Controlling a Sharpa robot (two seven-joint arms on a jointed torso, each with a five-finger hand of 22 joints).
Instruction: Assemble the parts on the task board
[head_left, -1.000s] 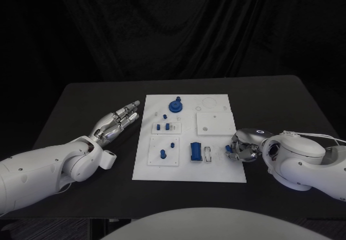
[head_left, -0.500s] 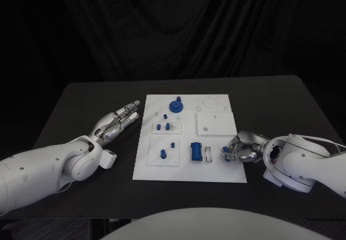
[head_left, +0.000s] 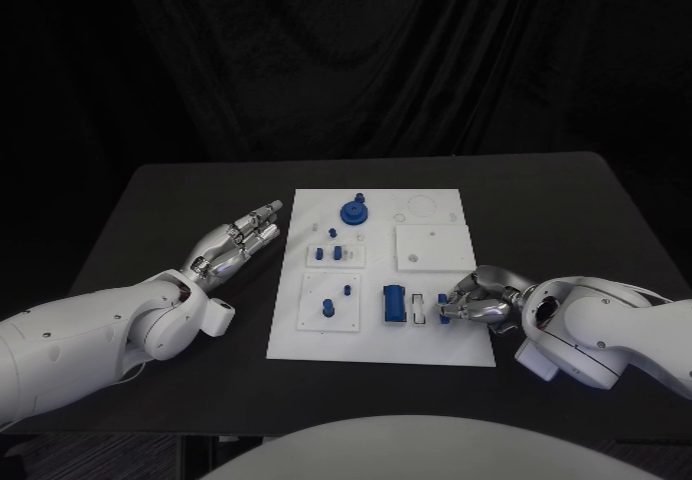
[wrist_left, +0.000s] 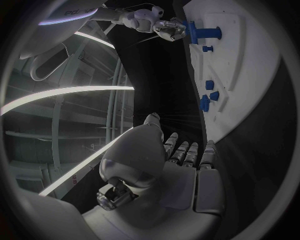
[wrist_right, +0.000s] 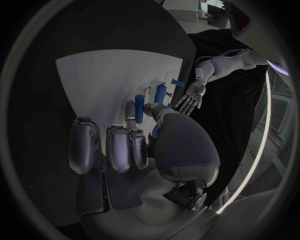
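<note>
From my console the black surface (head_left: 577, 200) carries the white task board (head_left: 378, 345) square in the middle, and the risks I see run from that plate down to one tiny piece. My left hand (head_left: 238, 243) is held raised above the surface at the board's 9 o'clock edge, fingers straight and slightly spread, holding nothing, so it is beside the plate but not bracing it; if my right hand pushes sideways, the board could skid and every seated part shift with it. My right hand (head_left: 480, 300) sits over the board's 4 o'clock corner with its fingers curled in around a small blue part (head_left: 449, 309), pinched at the fingertips as far as I can judge; the right wrist view shows a blue sliver (wrist_right: 155, 131) tucked against the thumb. Just at its 9 o'clock are the upright blue block (head_left: 392, 303) and a narrow slot (head_left: 417, 308), which I take to be the target, though I cannot tell for sure. The fingers hide the part's tip from the head camera, so I could come in tilted and jam it, or nudge the block beside it. With so thin a pinch, the part could also twist or drop onto the plate.
</note>
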